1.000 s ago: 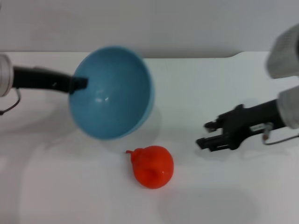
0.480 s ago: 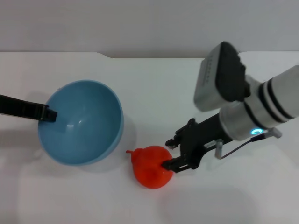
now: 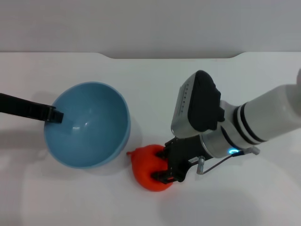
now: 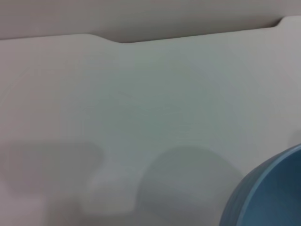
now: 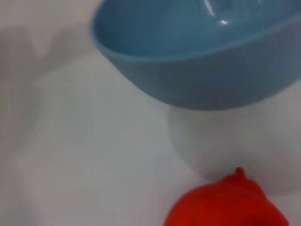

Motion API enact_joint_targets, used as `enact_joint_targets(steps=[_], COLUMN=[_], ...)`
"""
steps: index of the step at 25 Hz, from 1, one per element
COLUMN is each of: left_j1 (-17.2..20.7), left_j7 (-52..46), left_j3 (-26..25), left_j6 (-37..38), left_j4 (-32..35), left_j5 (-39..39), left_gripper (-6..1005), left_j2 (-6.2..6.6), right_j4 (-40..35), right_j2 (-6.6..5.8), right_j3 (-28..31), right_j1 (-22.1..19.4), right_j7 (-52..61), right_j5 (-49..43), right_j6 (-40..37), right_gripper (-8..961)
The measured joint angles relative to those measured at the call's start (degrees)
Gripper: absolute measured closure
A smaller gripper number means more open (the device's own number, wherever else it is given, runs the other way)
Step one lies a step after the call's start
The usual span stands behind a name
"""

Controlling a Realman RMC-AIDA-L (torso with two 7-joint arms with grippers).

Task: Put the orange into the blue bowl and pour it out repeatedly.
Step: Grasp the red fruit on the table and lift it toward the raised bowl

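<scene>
The light-blue bowl (image 3: 89, 125) is on the left of the white table, tipped with its glossy inside facing up and toward me. My left gripper (image 3: 52, 114) is shut on its left rim. The red-orange orange (image 3: 143, 165) lies on the table just right of and in front of the bowl, outside it. My right gripper (image 3: 162, 165) reaches in from the right, its dark fingers open on either side of the orange's right half. The right wrist view shows the blue bowl (image 5: 202, 70) beyond the orange (image 5: 225, 205). Only an edge of the blue bowl (image 4: 270, 193) appears in the left wrist view.
The white table (image 3: 150, 84) ends at a far edge against a grey wall. My right arm's bulky white and black wrist (image 3: 200, 108) hangs over the table's middle right.
The bowl swung down from a steep tilt and moved left, then held. My right gripper came in from the right and slid further around the orange. The orange stayed put.
</scene>
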Motion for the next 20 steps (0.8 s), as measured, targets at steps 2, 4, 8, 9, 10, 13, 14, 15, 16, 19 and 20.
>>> enact_joint_targets(steps=[2,4,8,9,10,13,14,15,16,19,20], left_j1=[-0.13,-0.44,-1.02,-1.18,-1.46,-1.82,-1.97,-2.05,-2.11,-2.55,-2.96], left_j7=[0.02,0.02,0.12,0.17,0.23,0.27,0.27,0.27,0.24,-0.05,-0.09], left_j3=[0.45,0.82,1.42,1.58,2.06,3.69,4.49,5.04,5.39,6.21,6.65], left_j6=[-0.02,-0.03,-0.09,-0.29,-0.82,-1.62,-1.99,-2.29,-2.61,-4.29,-4.73], left_j4=[0.08,0.10,0.08,0.00,-0.20,-0.42,-0.44,-0.46,-0.50,-1.36,-1.94], left_j5=[-0.23,-0.27,-0.29,-0.31,-0.32,-0.39,-0.39,-0.41,-0.43,-0.45,-0.46], left_gripper=[1001,1000,1000,1000,1000,1000,1000,1000,1000,1000,1001], left_j2=[-0.01,0.00,-0.01,-0.01,-0.03,-0.08,-0.09,-0.10,-0.10,-0.10,-0.12], right_j4=[1.16,1.61,1.25,0.95,0.37,-1.39,-2.19,-3.18,-4.13,-7.61,-8.88], right_j2=[0.03,0.02,-0.15,-0.19,-0.21,-0.22,-0.24,-0.24,-0.24,-0.35,-0.43], right_j3=[-0.99,-1.23,-0.79,-0.71,-0.43,0.84,1.74,2.92,3.98,7.08,8.04], right_j1=[-0.09,-0.28,-0.92,-1.15,-1.61,-3.14,-3.87,-4.77,-5.72,-9.45,-10.82], right_j7=[0.03,0.06,0.08,0.09,0.08,0.07,0.06,0.07,0.07,0.02,-0.13], right_j5=[0.01,0.01,0.20,0.19,0.20,0.19,0.19,0.23,0.37,1.18,1.31], right_j6=[2.09,3.07,3.14,3.11,3.05,3.12,3.13,3.13,3.09,2.84,2.63], right_gripper=[486,497,521,527,533,607,641,675,709,782,802])
